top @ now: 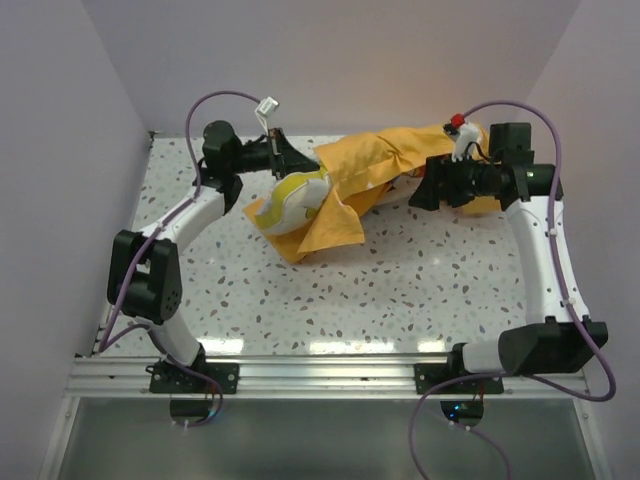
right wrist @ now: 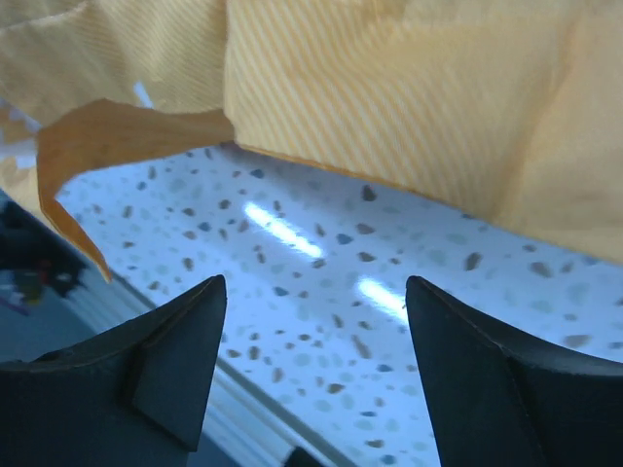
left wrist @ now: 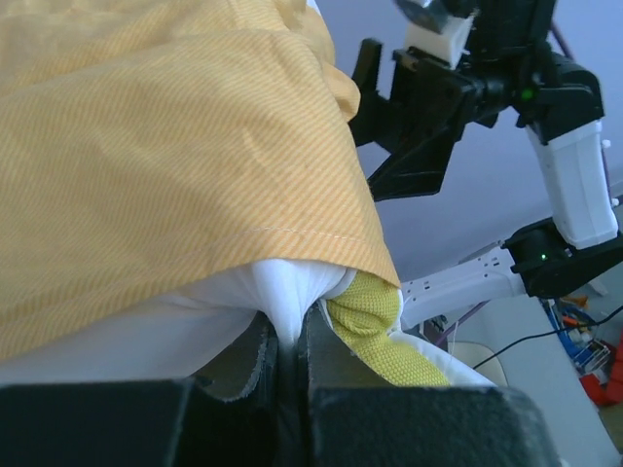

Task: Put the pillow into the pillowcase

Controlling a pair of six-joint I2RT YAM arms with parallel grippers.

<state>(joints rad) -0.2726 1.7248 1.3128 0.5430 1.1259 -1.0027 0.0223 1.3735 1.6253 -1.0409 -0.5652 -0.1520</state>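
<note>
Orange-yellow pillowcase is draped partly over the pillow at the far side of the surface. White pillow fabric is pinched by the clenched left tool; the right tool is spread, empty. Insertion seems midway; the hem must be gripped next.

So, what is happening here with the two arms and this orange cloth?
The left tool is shut on a pinch of the white pillow, right beside its yellow-green strip. The orange pillowcase lies draped over most of the pillow, but that end sticks out uncovered. The right tool is open and holds nothing; it hovers over the speckled table, close to the pillowcase's edge.
</note>
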